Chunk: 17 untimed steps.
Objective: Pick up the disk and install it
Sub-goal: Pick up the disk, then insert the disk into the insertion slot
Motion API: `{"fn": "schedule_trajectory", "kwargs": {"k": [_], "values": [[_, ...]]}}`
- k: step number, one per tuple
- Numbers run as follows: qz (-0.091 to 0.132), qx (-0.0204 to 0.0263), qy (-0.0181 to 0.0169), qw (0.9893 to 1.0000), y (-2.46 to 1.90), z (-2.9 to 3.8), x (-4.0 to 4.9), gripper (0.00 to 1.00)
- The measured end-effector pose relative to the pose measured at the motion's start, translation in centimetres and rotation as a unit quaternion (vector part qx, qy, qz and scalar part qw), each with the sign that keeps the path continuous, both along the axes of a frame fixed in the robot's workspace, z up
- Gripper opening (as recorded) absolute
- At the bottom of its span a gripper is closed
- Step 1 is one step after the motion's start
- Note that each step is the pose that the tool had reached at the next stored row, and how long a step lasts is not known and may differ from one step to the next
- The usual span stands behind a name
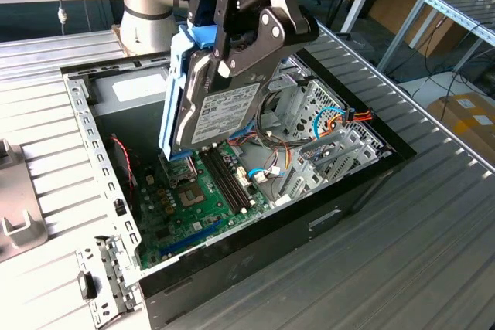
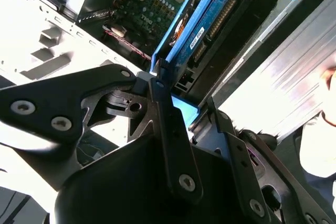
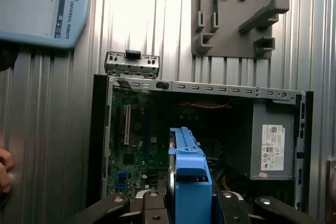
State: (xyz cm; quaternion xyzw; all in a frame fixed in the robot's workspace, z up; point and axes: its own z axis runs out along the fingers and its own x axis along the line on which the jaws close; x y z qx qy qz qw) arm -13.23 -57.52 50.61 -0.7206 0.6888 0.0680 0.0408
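Note:
The disk (image 1: 220, 110) is a dark flat drive with a white printed label and blue side rails. It hangs tilted on edge above the open computer case (image 1: 255, 249), over the green motherboard (image 1: 193, 199). My black gripper (image 1: 240, 52) is shut on the disk from above, its fingers clamping the drive's two faces. In the second wrist view the disk (image 2: 210, 19) reaches down from the gripper (image 2: 181, 100) toward the case interior. In the first wrist view the blue-railed disk (image 3: 189, 169) stands edge-on between the gripper's (image 3: 189, 205) fingers.
A metal drive cage (image 1: 325, 113) with loose coloured cables sits at the case's side on the exterior view's right. The grey power supply (image 3: 273, 145) fills one corner. A grey fixture plate (image 3: 236, 14) and a pendant (image 3: 42, 3) lie on the ribbed table. A hand (image 3: 4, 169) rests nearby.

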Motion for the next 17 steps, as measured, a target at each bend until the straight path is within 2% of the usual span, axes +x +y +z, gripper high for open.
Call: {"fn": "schedule_trajectory", "kwargs": {"k": [1, 17], "values": [[0.000, -0.0019, 0.0000, 1.0000, -0.34, -0.18, 0.04, 0.37], [0.000, -0.0021, 0.0000, 1.0000, -0.93, -1.18, 0.05, 0.37]]}}
